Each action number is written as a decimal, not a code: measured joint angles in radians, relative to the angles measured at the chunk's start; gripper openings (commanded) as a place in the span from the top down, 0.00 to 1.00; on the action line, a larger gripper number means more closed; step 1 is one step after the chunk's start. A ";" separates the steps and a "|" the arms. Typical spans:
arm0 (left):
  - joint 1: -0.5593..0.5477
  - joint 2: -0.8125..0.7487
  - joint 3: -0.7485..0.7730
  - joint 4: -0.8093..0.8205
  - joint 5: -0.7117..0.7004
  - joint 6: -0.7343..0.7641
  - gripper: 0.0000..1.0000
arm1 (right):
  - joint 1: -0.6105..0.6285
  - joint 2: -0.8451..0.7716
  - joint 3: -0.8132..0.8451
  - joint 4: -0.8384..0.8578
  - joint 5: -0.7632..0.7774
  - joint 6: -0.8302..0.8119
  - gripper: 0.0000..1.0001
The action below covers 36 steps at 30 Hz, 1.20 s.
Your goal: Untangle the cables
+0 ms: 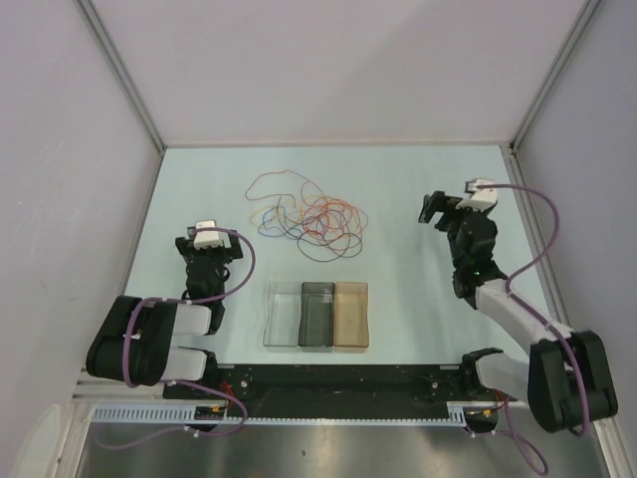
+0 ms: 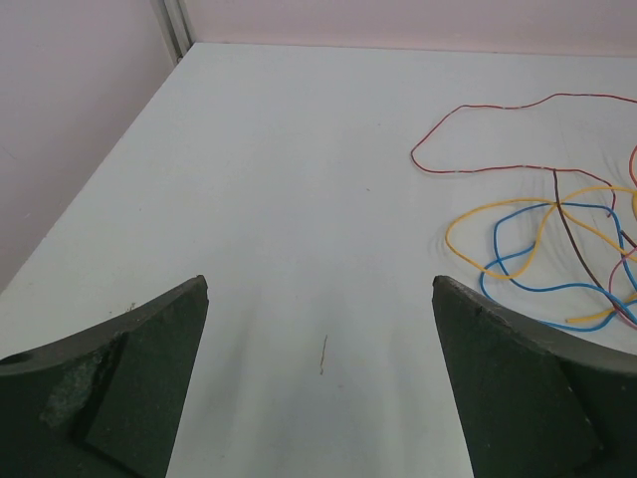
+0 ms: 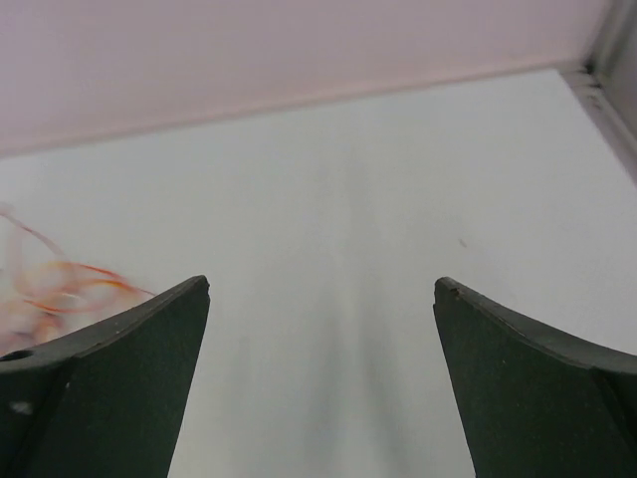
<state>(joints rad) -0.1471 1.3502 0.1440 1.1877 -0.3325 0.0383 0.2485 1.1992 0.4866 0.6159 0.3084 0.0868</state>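
**Both tools released, cables untouched on the worktop**

The left tool [image 2: 318,284] stood wide open, its two dark fingers [image 2: 129,388] apart over bare worktop [image 2: 299,149] and grasping nothing. The right tool [image 3: 320,284] was equally released, with only pale surface showing between its fingers.

The cables [image 1: 307,217] lay in one loose, overlapping heap on the worktop. They were ahead of the left tool and off to its right, and to the left of the right tool, apart from both. In the left wrist view, a red wire [image 2: 478,139] made the loop farthest from that tool. A yellow-orange wire [image 2: 498,209] and a blue wire [image 2: 518,279] curled closer in, and a dark brown wire [image 2: 572,234] crossed over them. In the right wrist view, only a blurred reddish-orange edge of the heap showed beyond the left finger.

Three small trays [image 1: 317,315], one clear, one dark and one amber, sat side by side behind both tools, between the two arms.
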 measured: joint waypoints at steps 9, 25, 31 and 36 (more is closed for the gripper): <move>0.000 0.000 0.000 0.000 0.000 0.000 0.00 | -0.076 0.100 0.317 -0.277 -0.455 0.325 0.14; 0.000 0.000 0.000 0.000 0.000 0.000 0.00 | 0.159 0.656 0.690 -0.565 -0.613 0.301 0.47; 0.000 0.000 0.000 0.000 0.000 0.000 0.00 | 0.239 0.758 0.780 -0.608 -0.594 0.273 0.50; 0.000 0.000 0.000 0.000 0.000 0.000 0.00 | 0.251 0.806 0.833 -0.633 -0.576 0.261 0.62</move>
<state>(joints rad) -0.1471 1.3502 0.1440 1.1877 -0.3321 0.0383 0.4995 2.0056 1.3193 -0.0170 -0.2676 0.3473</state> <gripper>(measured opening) 0.996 0.415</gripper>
